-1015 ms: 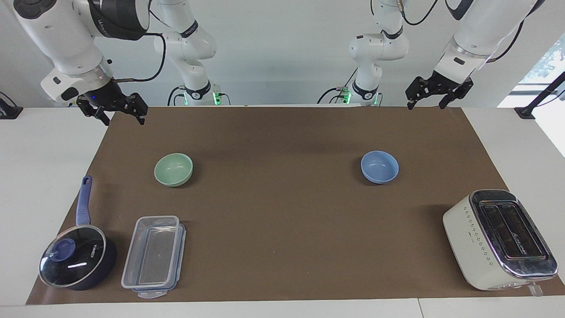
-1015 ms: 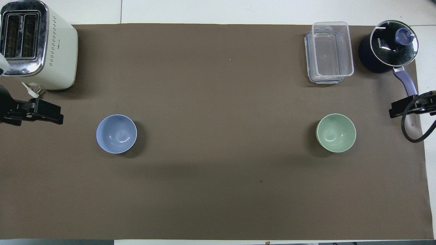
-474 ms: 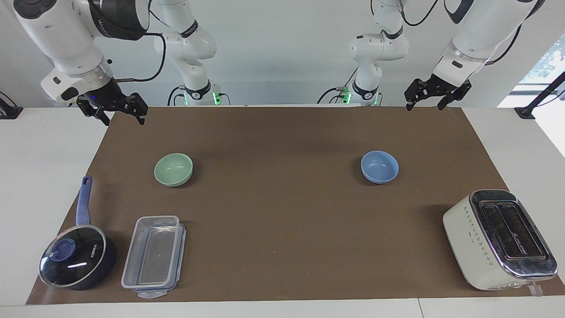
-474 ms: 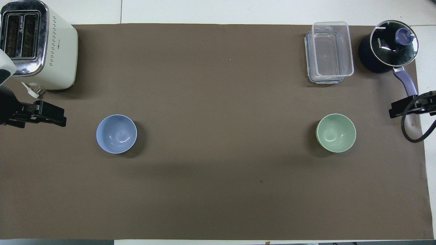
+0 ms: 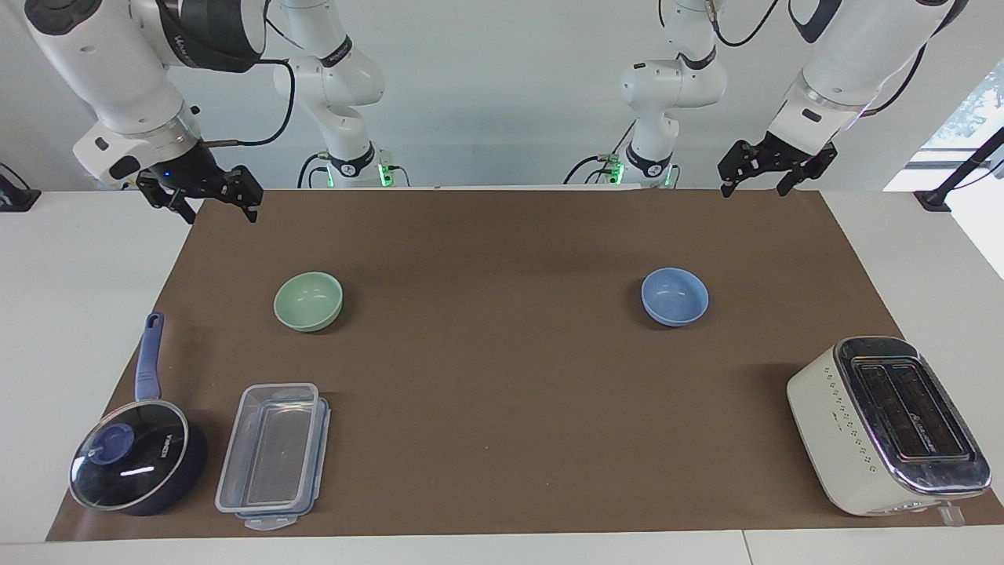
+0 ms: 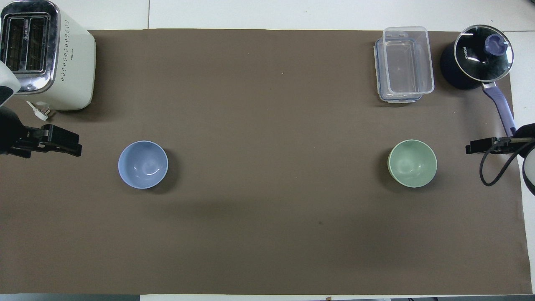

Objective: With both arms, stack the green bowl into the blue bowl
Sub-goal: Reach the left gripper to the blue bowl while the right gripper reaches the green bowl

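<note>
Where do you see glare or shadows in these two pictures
Facing view: a bright streak of glare on the saucepan's glass lid, small highlights inside the green bowl and blue bowl, and an overexposed window at the picture's edge. Overhead view: each bowl casts a soft shadow on the brown mat, and the toaster's chrome top reflects light.

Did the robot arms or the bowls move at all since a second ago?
Only a little. The right gripper slid inward over the mat, toward the green bowl. The left gripper hardly moved. Nothing was grabbed or let go. Both bowls, the toaster, saucepan and clear box stayed put.
</note>
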`<state>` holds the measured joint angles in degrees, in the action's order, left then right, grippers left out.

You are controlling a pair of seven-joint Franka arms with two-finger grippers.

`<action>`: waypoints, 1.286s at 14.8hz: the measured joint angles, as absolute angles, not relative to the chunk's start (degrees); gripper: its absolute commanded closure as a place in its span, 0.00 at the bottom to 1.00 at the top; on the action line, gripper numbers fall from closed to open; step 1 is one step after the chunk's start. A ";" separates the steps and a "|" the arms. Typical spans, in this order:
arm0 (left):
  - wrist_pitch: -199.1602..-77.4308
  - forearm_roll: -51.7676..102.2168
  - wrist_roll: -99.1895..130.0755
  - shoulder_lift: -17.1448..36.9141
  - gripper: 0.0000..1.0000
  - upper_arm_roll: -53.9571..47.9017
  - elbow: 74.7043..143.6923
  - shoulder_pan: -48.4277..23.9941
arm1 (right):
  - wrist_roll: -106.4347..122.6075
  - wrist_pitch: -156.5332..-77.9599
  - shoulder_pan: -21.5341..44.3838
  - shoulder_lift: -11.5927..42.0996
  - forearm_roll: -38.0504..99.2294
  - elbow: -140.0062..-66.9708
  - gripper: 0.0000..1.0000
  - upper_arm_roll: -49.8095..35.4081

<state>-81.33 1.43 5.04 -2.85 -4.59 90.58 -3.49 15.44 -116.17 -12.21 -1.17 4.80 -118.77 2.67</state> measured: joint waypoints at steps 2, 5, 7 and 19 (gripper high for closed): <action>-84.27 1.43 5.04 -3.47 0.00 -4.57 92.79 -3.42 | 15.44 -119.98 -11.50 -0.10 6.05 -122.02 0.00 2.35; -93.81 1.43 5.04 -4.84 0.00 -4.54 102.51 -3.40 | 15.44 -127.87 -8.00 1.37 6.52 -127.43 0.00 1.99; -102.33 1.43 4.86 -4.85 0.00 -4.49 110.59 -3.37 | 15.44 -131.11 -5.46 1.86 6.54 -129.38 0.06 1.94; -125.64 1.43 -1.57 1.69 0.16 -4.34 126.16 -1.34 | 20.54 -133.74 -5.64 5.00 6.54 -130.25 1.00 2.21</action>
